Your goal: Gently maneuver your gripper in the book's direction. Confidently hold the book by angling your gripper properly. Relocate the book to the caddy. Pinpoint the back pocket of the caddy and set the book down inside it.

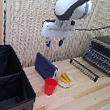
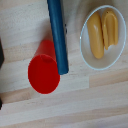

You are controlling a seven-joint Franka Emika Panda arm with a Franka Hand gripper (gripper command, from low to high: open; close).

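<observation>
The dark navy book (image 1: 45, 65) stands upright on its edge on the wooden table, behind the red cup (image 1: 50, 86). My gripper (image 1: 54, 43) hangs in the air above the book, its two blue-tipped fingers apart and holding nothing. The black caddy (image 1: 4, 81) fills the exterior view's lower left, with inner dividers showing. In the wrist view I see the book's top edge (image 2: 58, 35) as a long blue bar beside the red cup (image 2: 44, 72). My fingers do not show in the wrist view.
A white bowl (image 1: 65, 81) with yellow food sits to the right of the cup, also in the wrist view (image 2: 101, 36). A black toaster oven (image 1: 106, 52) with its door down stands at the exterior view's right. A woven screen stands behind.
</observation>
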